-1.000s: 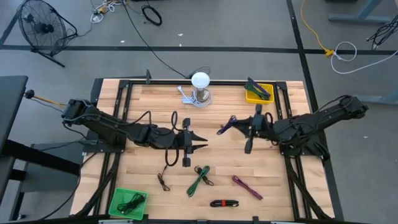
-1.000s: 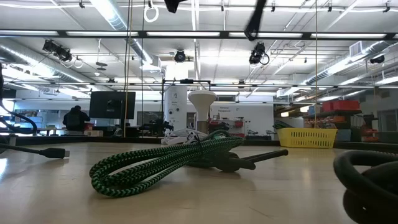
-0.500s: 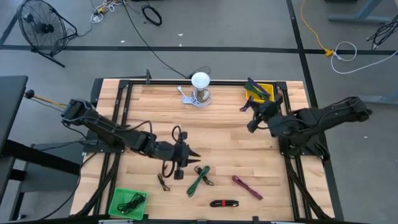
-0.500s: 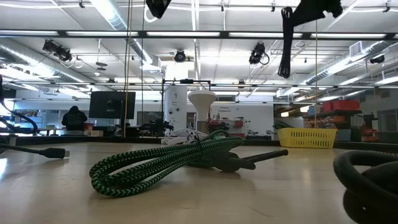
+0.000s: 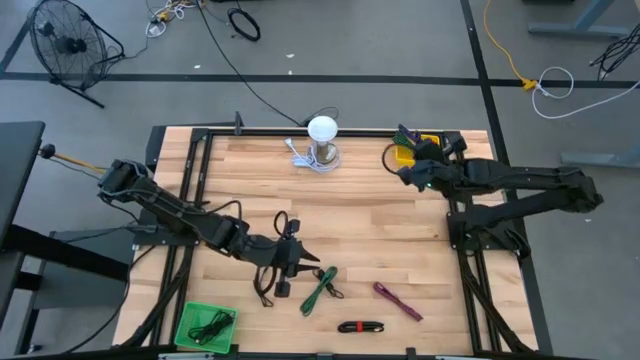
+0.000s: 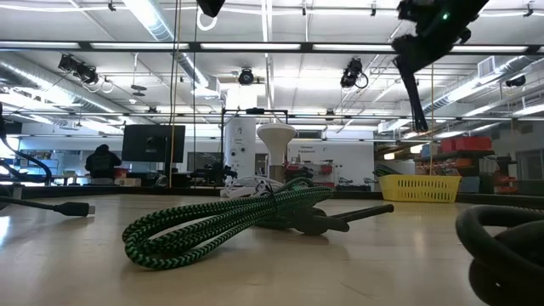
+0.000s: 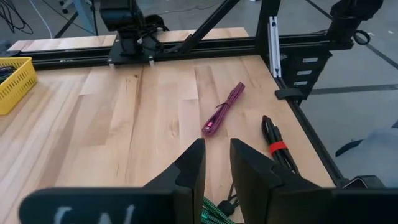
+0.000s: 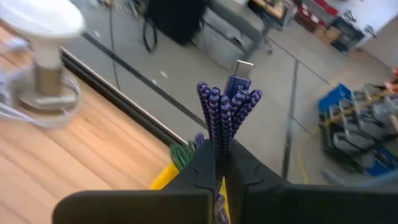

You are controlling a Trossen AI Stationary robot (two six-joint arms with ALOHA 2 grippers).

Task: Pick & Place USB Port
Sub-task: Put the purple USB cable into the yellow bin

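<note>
Take the white lamp (image 5: 322, 131) at the far edge of the bench (image 5: 360, 210) as your landmark. Your right gripper (image 5: 408, 166) hangs in the air to the right of the lamp, just beside the yellow bin (image 5: 405, 155) at the far right corner, and its jaws are clamped tight on a folded purple braided cable (image 8: 224, 112) whose USB plug (image 8: 240, 70) sticks up out of the bundle. You can see a few cables already lying in that yellow bin. Your left gripper (image 5: 308, 260) sits well in front of the lamp, well above the middle of the bench; its jaws stand a narrow gap apart, and you have nothing between them. Just in front of it lies the green braided cable (image 5: 320, 288), with a black cable (image 5: 264, 291) beside it. Further from the lamp, near the front edge, you have a magenta cable (image 5: 397, 300) and a black cable with a red tie (image 5: 360, 326), and the green bin (image 5: 206, 325) sits at the front left corner.
</note>
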